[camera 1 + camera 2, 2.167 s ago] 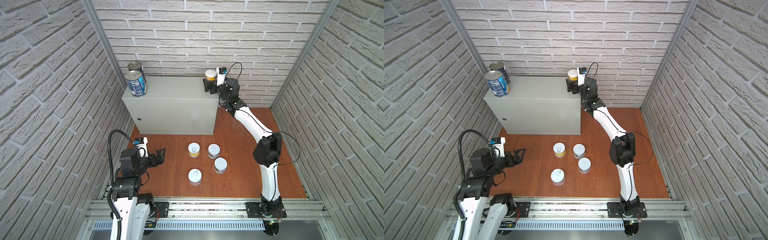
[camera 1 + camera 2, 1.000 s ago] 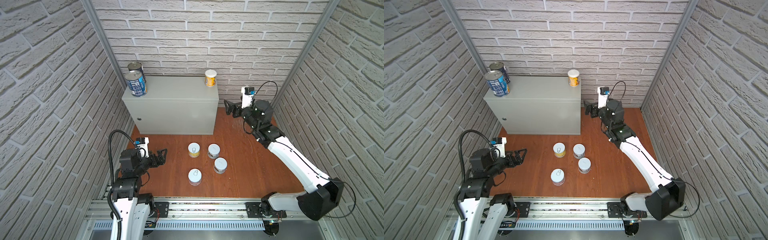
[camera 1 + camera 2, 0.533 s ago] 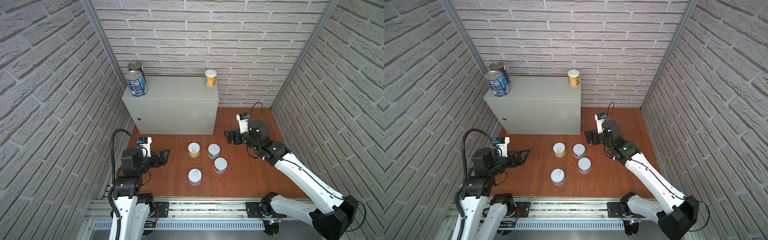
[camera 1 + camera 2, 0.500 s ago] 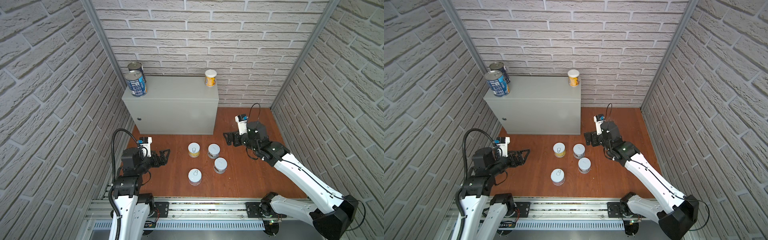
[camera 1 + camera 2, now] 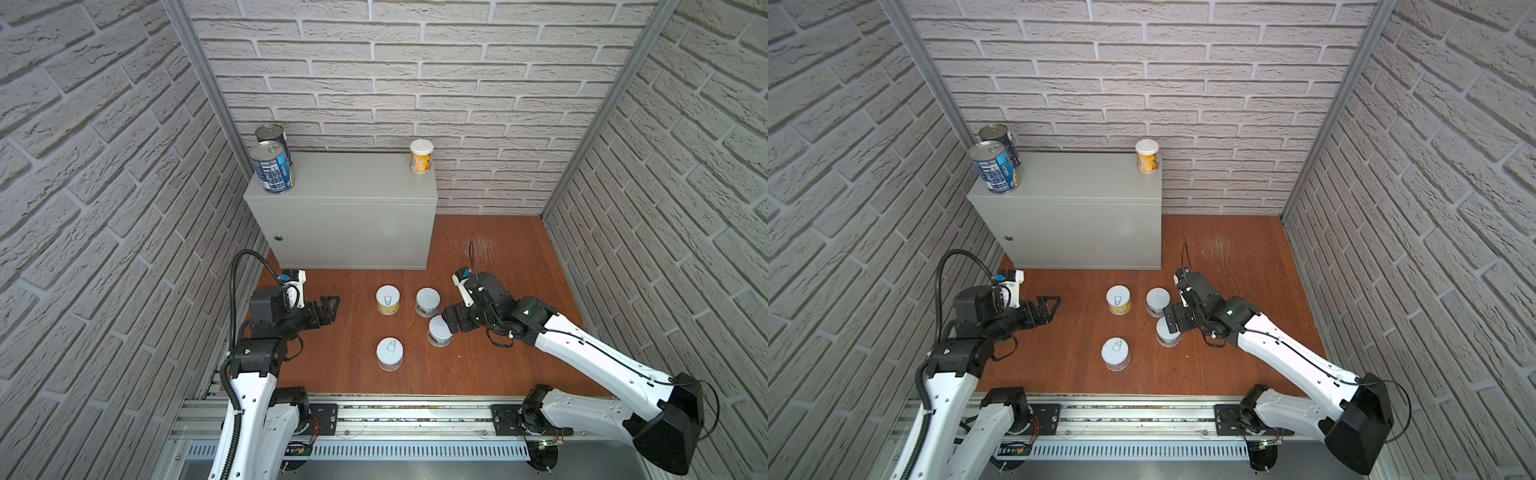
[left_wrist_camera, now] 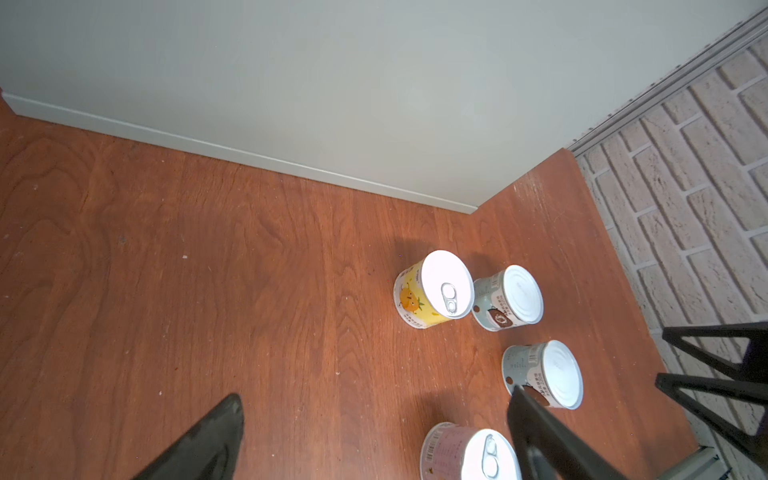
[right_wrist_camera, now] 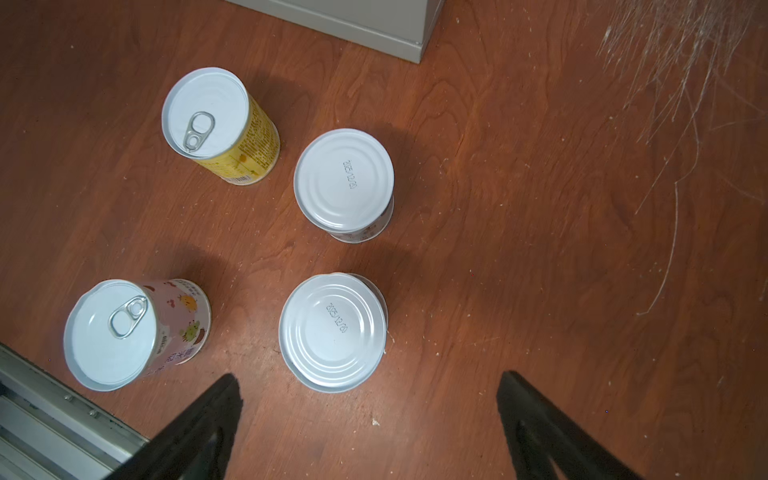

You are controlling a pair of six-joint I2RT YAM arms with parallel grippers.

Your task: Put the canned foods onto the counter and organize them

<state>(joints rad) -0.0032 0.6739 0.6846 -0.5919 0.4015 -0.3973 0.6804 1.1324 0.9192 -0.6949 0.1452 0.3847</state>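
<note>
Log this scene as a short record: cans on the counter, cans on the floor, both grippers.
on counter: front blue can, rear blue can, corner yellow can
on floor: floor yellow can, pink can, far white can, near white can, all upright
left gripper: open, empty, apart from the cans
right gripper: open, empty, at the near white can

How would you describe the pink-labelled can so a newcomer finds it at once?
Start at the grey cabinet; four short white-lidded cans stand on the wooden floor before it. The pink-labelled can stands apart, nearest the metal rail. Only its label is pink; the others' are yellow or pale grey.
</note>
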